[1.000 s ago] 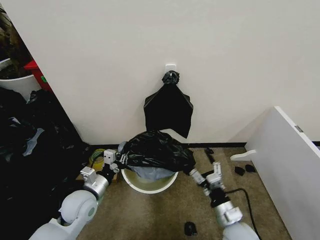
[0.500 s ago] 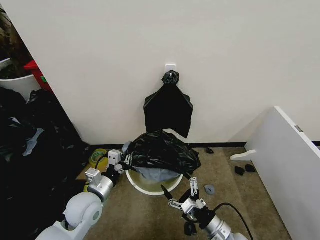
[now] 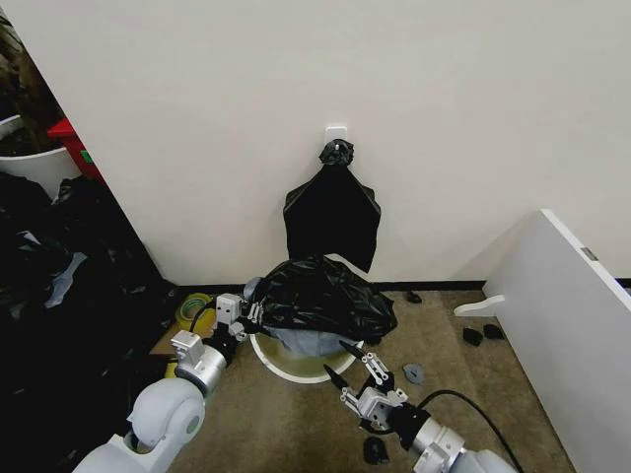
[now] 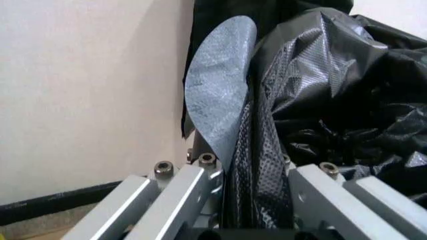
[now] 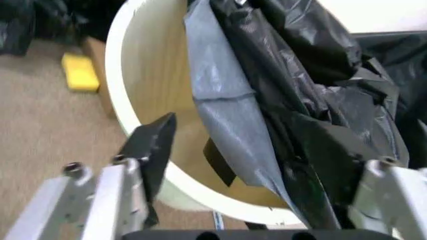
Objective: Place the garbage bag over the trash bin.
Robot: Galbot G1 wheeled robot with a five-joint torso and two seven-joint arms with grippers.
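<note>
While left gripper pinches garbage bag — right gripper gapes.

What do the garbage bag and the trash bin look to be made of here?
The garbage bag looks like thin plastic film, glossy black with a grey sheen: it crumples into fine creases and shows an embossed dot texture up close in the left wrist view. The trash bin looks like rigid moulded plastic, cream-white and smooth, with a rolled rim.

Garbage bag covers far rim and most of trash bin mouth; left claw tips buried in bag folds; bin base out of sight.
</note>
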